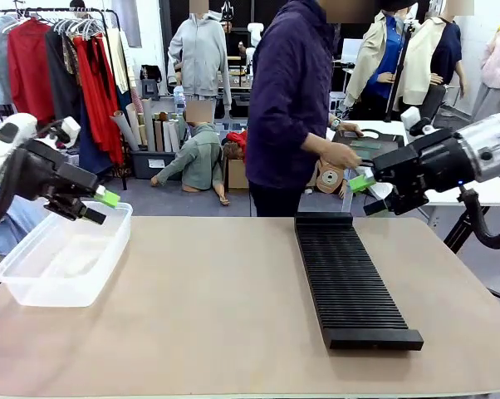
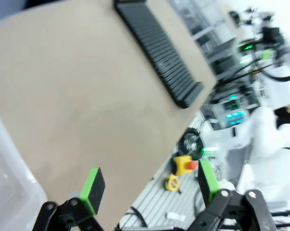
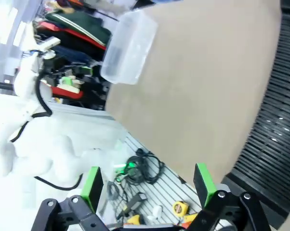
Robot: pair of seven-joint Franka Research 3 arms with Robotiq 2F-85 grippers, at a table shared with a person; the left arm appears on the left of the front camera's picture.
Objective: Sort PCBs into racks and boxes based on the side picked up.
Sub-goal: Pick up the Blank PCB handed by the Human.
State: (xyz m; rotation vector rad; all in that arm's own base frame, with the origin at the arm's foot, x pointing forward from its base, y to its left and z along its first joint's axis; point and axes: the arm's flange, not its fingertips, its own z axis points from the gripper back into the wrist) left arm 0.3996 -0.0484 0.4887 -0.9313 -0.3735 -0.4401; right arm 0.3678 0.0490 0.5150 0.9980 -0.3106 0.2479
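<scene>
So the left gripper (image 1: 100,206) hangs over the far corner of the clear tub (image 1: 34,287), jaws spread wide with nothing in them. Its arm is cut off at the frame edge. The right gripper (image 1: 366,186) is just as wide and empty, above the far end of the rack (image 1: 350,283). The rack is long, black and slotted, lying right of middle on the table (image 1: 217,307). The person's hand (image 1: 343,155) is behind it, maybe over a dark tray.
</scene>
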